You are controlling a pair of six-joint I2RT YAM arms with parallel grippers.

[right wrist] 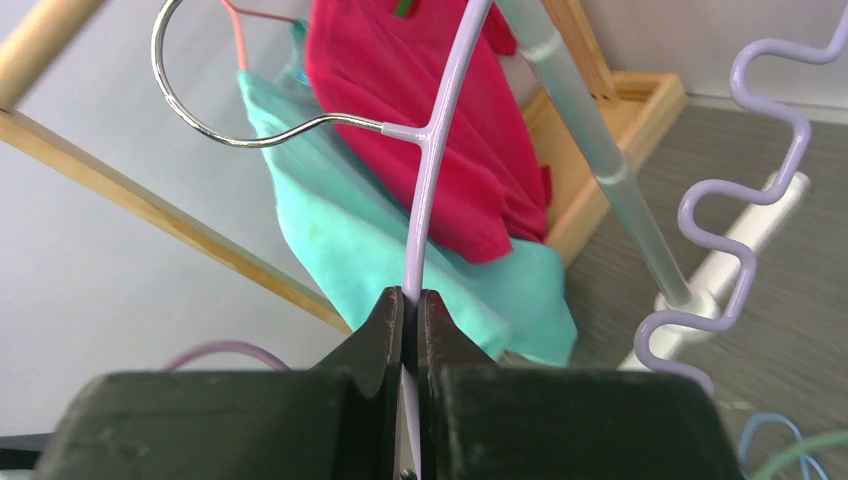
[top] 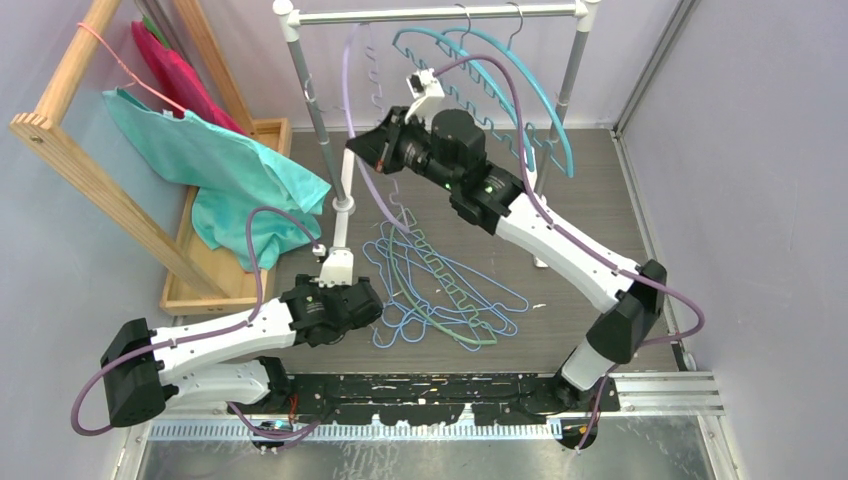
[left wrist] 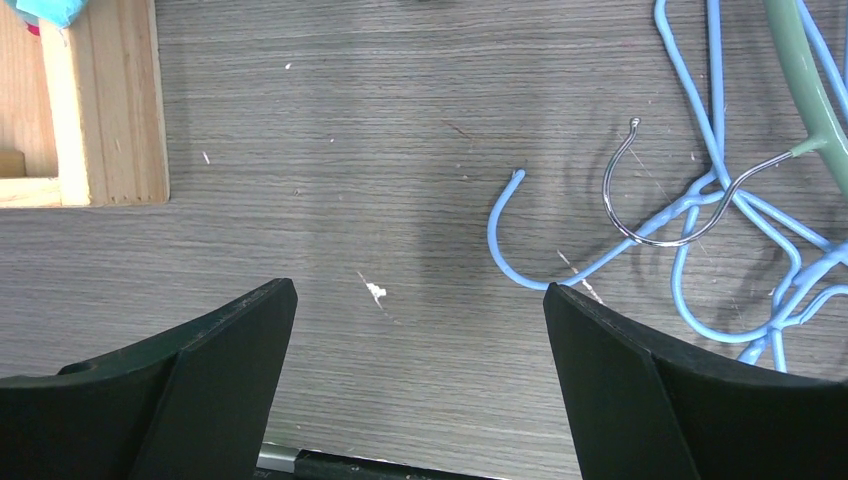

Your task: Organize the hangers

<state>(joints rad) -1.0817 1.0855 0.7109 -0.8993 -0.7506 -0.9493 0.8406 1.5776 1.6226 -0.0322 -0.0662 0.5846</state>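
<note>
Far left there's a slanted wooden rack (top: 70,150) leaning up against the pale lilac walls (top: 760,150), with a thin pink hanger (top: 120,65), a red garment (top: 180,75) and a teal garment (top: 230,170) that slumps into the rack's base. The desk (top: 600,200) is grey wood-grain with a few pale flecks on it, and walls close it in on the left, back and right. The left hand (left wrist: 420,300) hangs low over a bare patch of desk, jaws spread wide and holding nothing, with its right finger (left wrist: 620,350) just beside the edge of the pile. That pile sits mid-desk: a tangle of light-blue wire hangers (top: 400,300) with a green hanger (top: 460,290) lying across them, its silver hook overlapping a blue one in the left wrist view. Next over, the right hand (right wrist: 411,300) is up in the air, clamped tight on the thin arm of a purple hanger (right wrist: 440,170). In the wrist view its silver hook sits left of the rail's post. The metal rail (top: 430,14) runs across the back, and two teal hangers (top: 520,68) hang from it right of centre.
</note>
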